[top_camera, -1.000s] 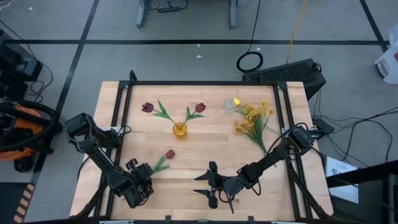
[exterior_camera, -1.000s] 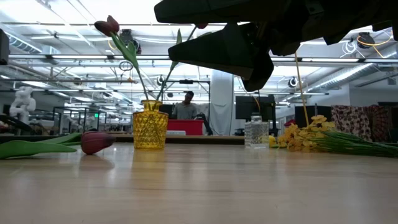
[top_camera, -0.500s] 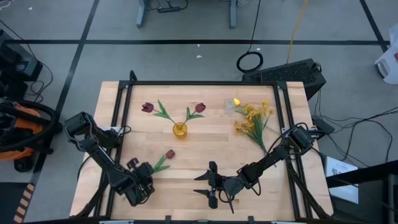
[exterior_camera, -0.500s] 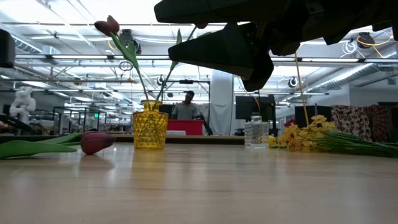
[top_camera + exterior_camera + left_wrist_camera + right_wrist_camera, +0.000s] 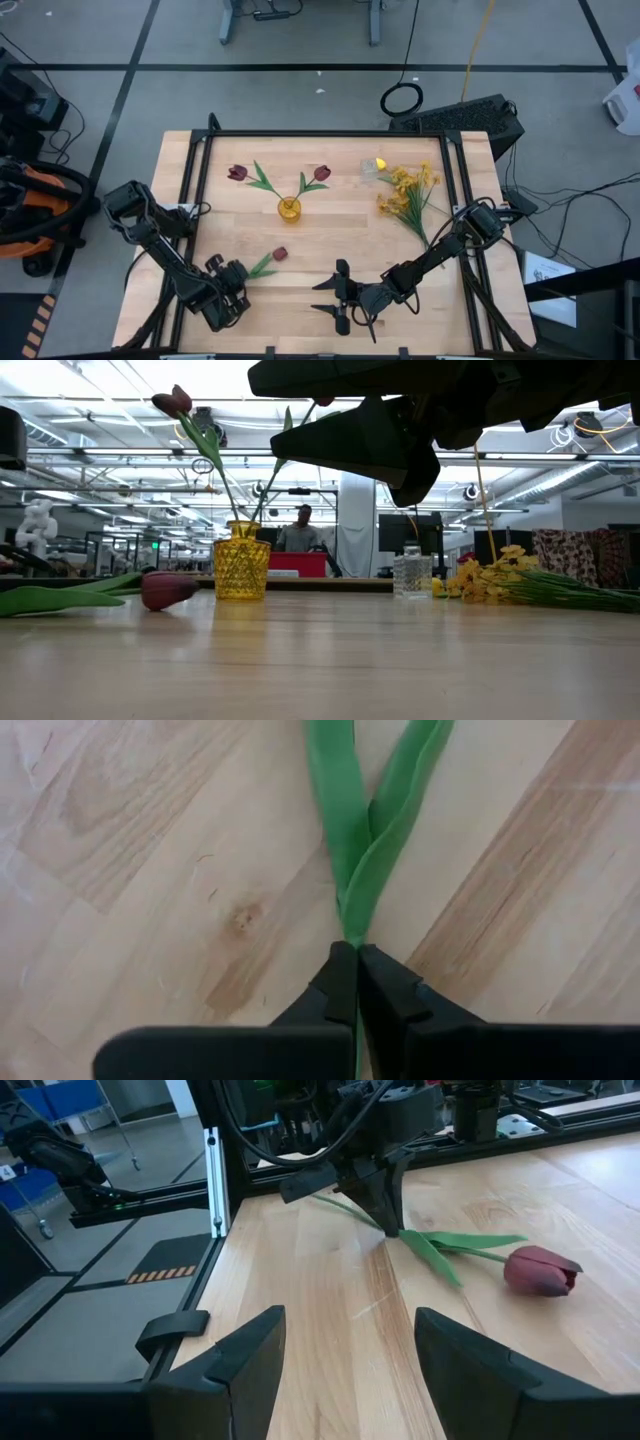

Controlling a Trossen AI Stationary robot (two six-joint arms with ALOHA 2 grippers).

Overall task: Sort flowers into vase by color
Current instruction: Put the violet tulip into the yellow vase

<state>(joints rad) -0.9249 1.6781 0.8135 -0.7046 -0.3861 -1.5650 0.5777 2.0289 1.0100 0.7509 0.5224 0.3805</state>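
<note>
A dark red tulip [image 5: 280, 254] lies on the wooden table, its bloom [image 5: 540, 1270] and green leaves resting on the wood. My left gripper [image 5: 243, 272] is shut on its stem at the near left of the table. My right gripper [image 5: 335, 297] stands open above the near middle with nothing between its fingers. A yellow vase [image 5: 289, 209] stands at the centre with two red tulips [image 5: 237, 173] leaning out of it. A clear glass vase [image 5: 371, 168] with a yellow tulip [image 5: 380, 162] stands at the far right. Sprays of small yellow blossoms [image 5: 410, 192] lie beside it. My left gripper pinches the tulip's green stem at its lower end [image 5: 352, 932], just below where the two leaves part, with one finger on each side. The fingers [image 5: 392, 1220] come from above, pointing steeply down. The tulip lies flat on the table, running away from the fingers.
A black frame [image 5: 320, 133] runs along the table's far edge and down both sides. Bare wood [image 5: 330, 240] lies between the yellow vase and my right gripper. In the low view the yellow vase [image 5: 241, 560] and clear vase [image 5: 411, 572] stand upright behind the tulip [image 5: 168, 590].
My left gripper has shut on the tulip's stem while staying in place. The tulip has swung a little on the table, its bloom sliding toward the table's right and near edge.
</note>
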